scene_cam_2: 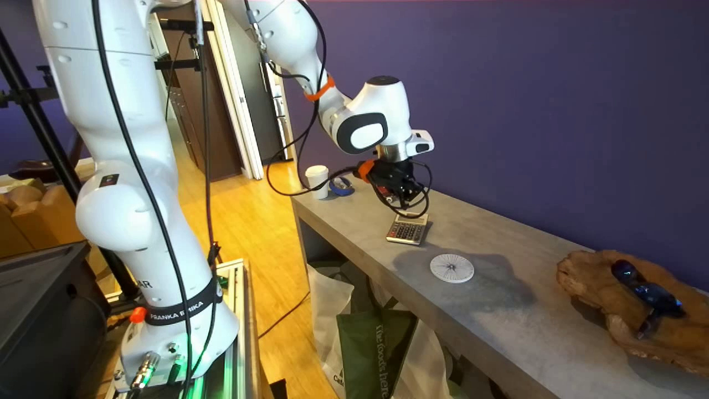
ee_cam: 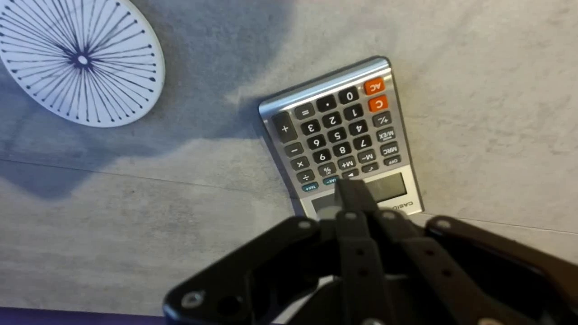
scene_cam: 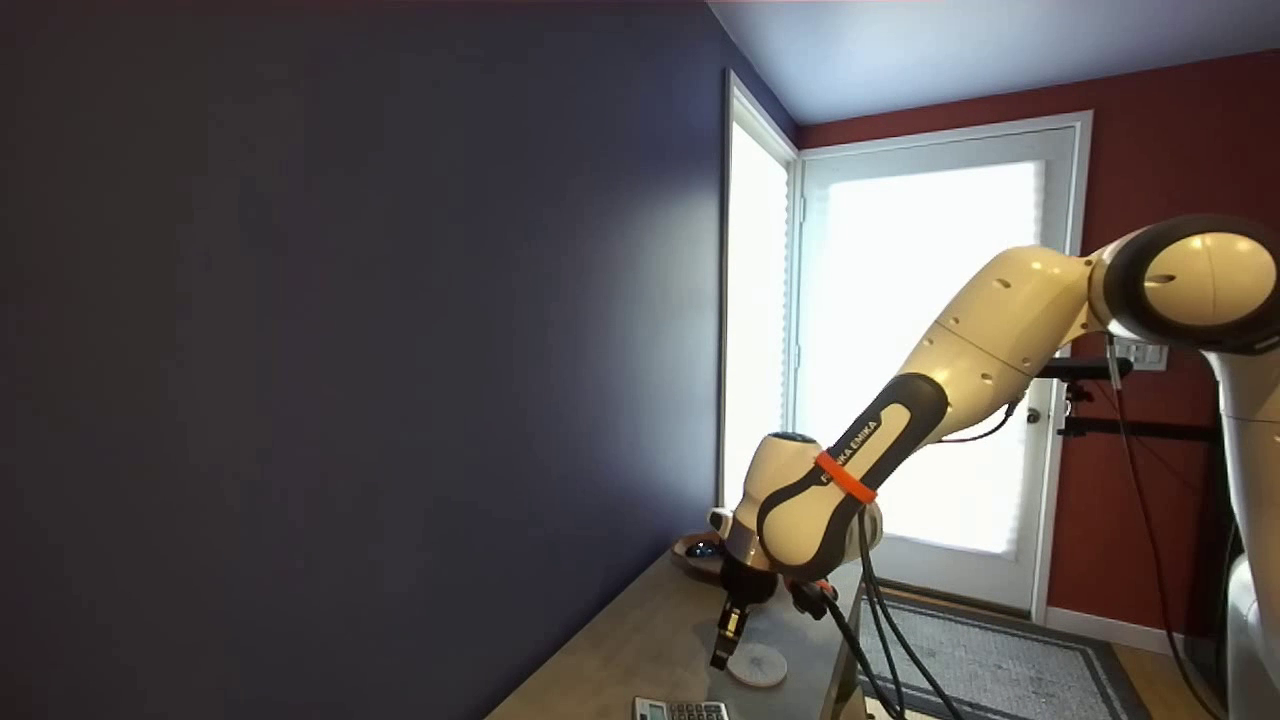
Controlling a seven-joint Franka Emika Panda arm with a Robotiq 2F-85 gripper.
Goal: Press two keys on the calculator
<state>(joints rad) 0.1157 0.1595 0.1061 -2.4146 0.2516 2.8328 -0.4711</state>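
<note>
The calculator [ee_cam: 336, 122] lies flat on the grey table [scene_cam_2: 498, 316], silver-grey with dark keys and two orange keys. In the wrist view its keys face me upside down, with the display toward my gripper. It also shows in both exterior views, cut off by the lower frame edge in an exterior view [scene_cam: 682, 711] and whole in an exterior view [scene_cam_2: 409, 229]. My gripper [ee_cam: 354, 192] is shut and holds nothing. Its fingertips point down and cover part of the display in the wrist view. In an exterior view the gripper [scene_cam: 720, 660] appears above the table, apart from the calculator.
A white round disc [scene_cam_2: 452, 268] with dark radiating lines lies beside the calculator. A wooden tray [scene_cam_2: 584, 282] with sunglasses [scene_cam_2: 656, 296] stands farther along. A white cup [scene_cam_2: 317, 180] and a blue roll [scene_cam_2: 341, 187] stand near the table end. A dark wall [scene_cam: 450, 350] runs along the table.
</note>
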